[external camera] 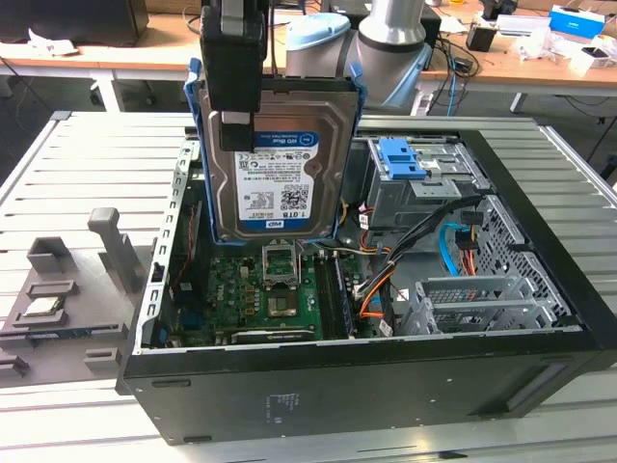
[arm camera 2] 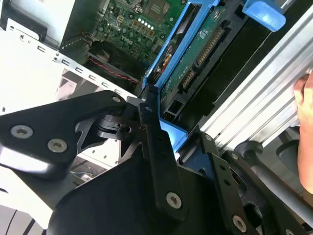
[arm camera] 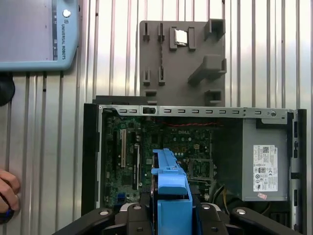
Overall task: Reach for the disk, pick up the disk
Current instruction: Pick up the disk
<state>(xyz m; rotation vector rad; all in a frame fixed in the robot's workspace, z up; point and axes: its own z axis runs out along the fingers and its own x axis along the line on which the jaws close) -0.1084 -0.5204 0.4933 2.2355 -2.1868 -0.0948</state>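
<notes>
The disk [external camera: 280, 164] hangs upright above the open computer case [external camera: 366, 386]. Its silver face with the white-and-blue label faces the exterior view, and a blue bracket frames it. My gripper [external camera: 234, 133] comes down from above and is shut on its upper edge; one black finger lies over the labelled face. In the second wrist view the disk [arm camera 2: 195, 54] shows its green circuit side, clamped between the black fingers [arm camera 2: 154, 132]. In the first wrist view the disk's blue bracket [arm camera: 171, 183] stands edge-on in the gripper [arm camera: 171, 213], over the motherboard.
Below lie the motherboard [external camera: 260, 289], cables, and a blue latch on a grey metal cage [external camera: 405, 159]. A grey fixture with a small silver chip [external camera: 43, 309] sits on the slatted table at the exterior view's left. A hand [arm camera: 7, 191] rests near a pendant [arm camera: 34, 34].
</notes>
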